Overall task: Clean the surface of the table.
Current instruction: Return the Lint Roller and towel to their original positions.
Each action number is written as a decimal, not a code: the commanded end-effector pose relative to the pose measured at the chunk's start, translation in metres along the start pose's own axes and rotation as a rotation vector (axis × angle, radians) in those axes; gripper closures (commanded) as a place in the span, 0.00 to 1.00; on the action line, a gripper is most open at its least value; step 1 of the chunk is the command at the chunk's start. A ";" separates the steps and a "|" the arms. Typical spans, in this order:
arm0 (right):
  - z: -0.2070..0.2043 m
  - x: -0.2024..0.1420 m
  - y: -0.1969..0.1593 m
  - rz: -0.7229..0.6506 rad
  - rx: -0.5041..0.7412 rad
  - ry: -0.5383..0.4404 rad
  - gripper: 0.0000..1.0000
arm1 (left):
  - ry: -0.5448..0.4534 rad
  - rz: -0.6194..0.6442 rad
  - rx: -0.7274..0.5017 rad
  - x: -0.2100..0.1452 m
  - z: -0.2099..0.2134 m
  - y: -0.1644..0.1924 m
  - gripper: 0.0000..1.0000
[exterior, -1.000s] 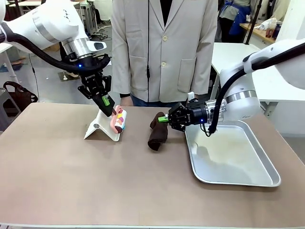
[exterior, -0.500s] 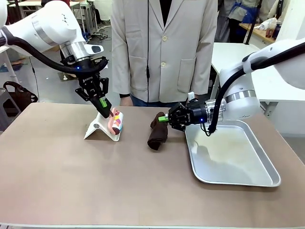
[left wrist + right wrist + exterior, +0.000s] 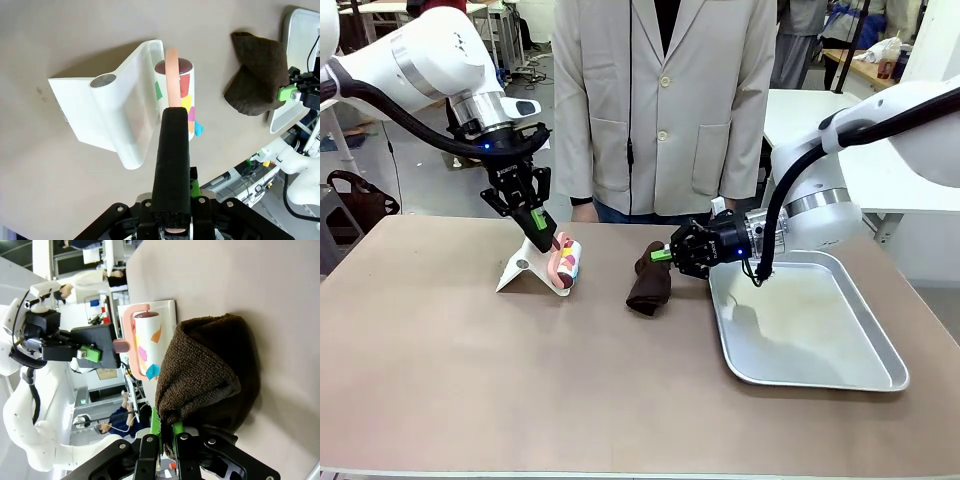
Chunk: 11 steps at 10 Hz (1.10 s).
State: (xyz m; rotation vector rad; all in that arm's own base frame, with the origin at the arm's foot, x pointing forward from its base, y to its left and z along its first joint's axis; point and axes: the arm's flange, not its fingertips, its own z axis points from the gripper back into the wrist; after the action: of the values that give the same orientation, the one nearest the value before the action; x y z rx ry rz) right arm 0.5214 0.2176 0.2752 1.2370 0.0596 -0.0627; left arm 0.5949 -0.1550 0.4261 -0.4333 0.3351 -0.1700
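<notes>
Compared with a second before, your left gripper (image 3: 542, 236) had hardly moved, still holding the lint roller (image 3: 567, 258), and your right gripper (image 3: 660, 255) had held the brown cloth (image 3: 649, 283) almost still.

Your left gripper was clamped on the roller's salmon-pink handle (image 3: 173, 75), which ran straight out from between the closed jaws. The roller's drum, flecked with coloured scraps, sat against the white stand (image 3: 525, 266) at the far left of the table (image 3: 520, 380).

Your right gripper was pinched shut on the upper edge of the cloth, whose lower part draped onto the tabletop at the far centre.

The table lay with its long axis left to right across the front view, spanning nearly the whole width, with the person standing at its far edge and the tray on its right half.
</notes>
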 end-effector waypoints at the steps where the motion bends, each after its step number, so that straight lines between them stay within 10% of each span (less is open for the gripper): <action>1: -0.003 0.007 0.006 -0.009 -0.012 0.020 0.90 | 0.004 0.021 0.005 0.002 -0.002 -0.003 0.78; 11: -0.004 0.005 0.004 0.025 0.046 0.041 0.90 | -0.049 0.072 0.029 0.004 -0.014 0.018 0.78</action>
State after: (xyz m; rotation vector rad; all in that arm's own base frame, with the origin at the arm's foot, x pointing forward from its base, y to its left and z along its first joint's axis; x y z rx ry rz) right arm 0.5202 0.2221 0.2767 1.2623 0.0914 -0.0308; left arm 0.6004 -0.1510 0.4120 -0.4251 0.3052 -0.1286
